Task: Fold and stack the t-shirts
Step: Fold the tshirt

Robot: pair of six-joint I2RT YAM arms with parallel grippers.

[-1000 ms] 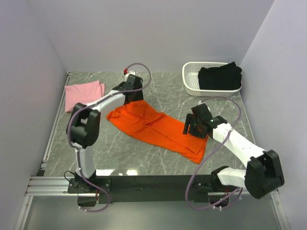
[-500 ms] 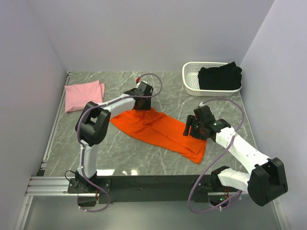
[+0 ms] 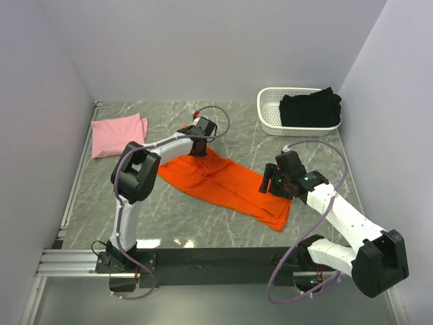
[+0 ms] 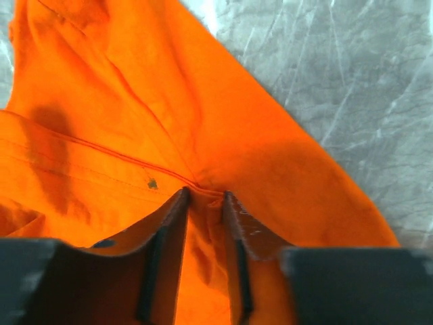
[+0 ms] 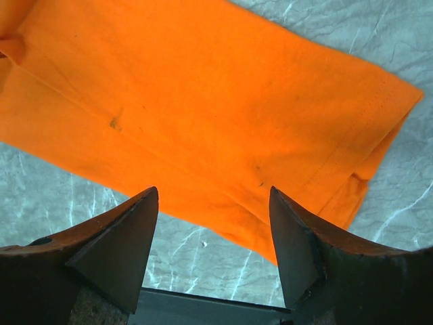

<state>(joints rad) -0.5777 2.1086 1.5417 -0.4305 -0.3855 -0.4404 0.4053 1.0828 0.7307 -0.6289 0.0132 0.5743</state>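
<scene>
The orange t-shirt [image 3: 226,181] lies as a long folded strip across the middle of the table. My left gripper [image 3: 198,144] is at its far upper edge. In the left wrist view the gripper [image 4: 203,196] is shut on a pinched ridge of orange cloth [image 4: 169,101]. My right gripper [image 3: 269,181] hovers open over the shirt's right end. In the right wrist view the gripper [image 5: 213,191] has wide-apart jaws above the cloth's near edge [image 5: 203,95] and holds nothing. The pink t-shirt [image 3: 118,134] lies folded at the far left. The black t-shirt [image 3: 310,108] sits in the basket.
The white slotted basket [image 3: 269,115] stands at the far right corner. Grey walls close in the left, back and right sides. Bare marble table [image 3: 176,217] shows near the front, and the black rail of the arm bases [image 3: 216,257] runs along the near edge.
My left gripper has moved right and nearer, down onto the shirt's far edge. My right gripper has shifted slightly right and stayed open.
</scene>
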